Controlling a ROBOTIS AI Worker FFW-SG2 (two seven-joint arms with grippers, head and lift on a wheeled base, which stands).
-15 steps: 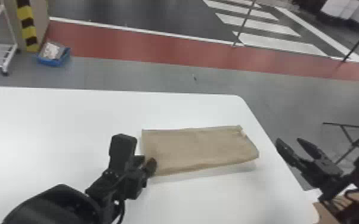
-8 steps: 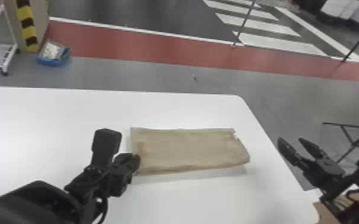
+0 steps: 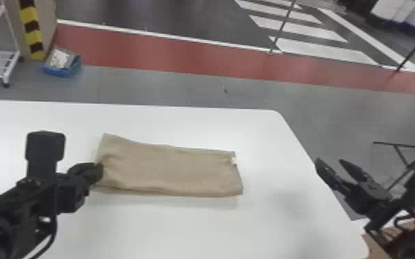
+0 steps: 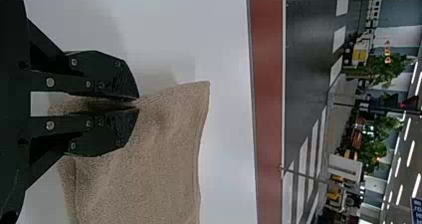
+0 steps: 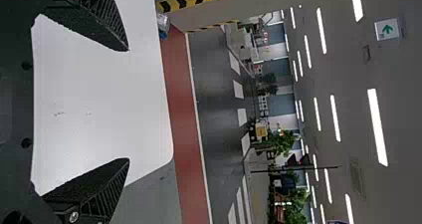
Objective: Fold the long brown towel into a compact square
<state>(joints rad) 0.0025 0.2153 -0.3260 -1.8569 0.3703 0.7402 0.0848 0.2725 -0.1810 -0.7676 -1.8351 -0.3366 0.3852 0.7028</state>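
"Where was the towel?"

"The long brown cloth towel (image 3: 169, 168) lay as a flat oblong on the smooth white table (image 3: 182, 227), in from the far edge and left of the rounded far right corner. It had a small pale tag (image 3: 234, 160) at its right end."

"What was over it?"

"The black two-fingered left gripper (image 3: 97, 171). It hid part of the left end and had the fabric pinched tight."

"And the other?"

"The black right gripper (image 3: 329, 161) was by the right edge, fingers spread, well apart from the towel."

"Farther out?"

"Past the right edge, a thin black metal frame (image 3: 398, 146) stood on grey floor. Beyond the far edge, leftward, a blue container (image 3: 60, 71) sat near a white wheeled rack (image 3: 9, 69) and a yellow-and-black striped pillar (image 3: 33, 31). A red floor band (image 3: 182, 51) ran across, with white stripes (image 3: 296, 26) on dark ground behind."
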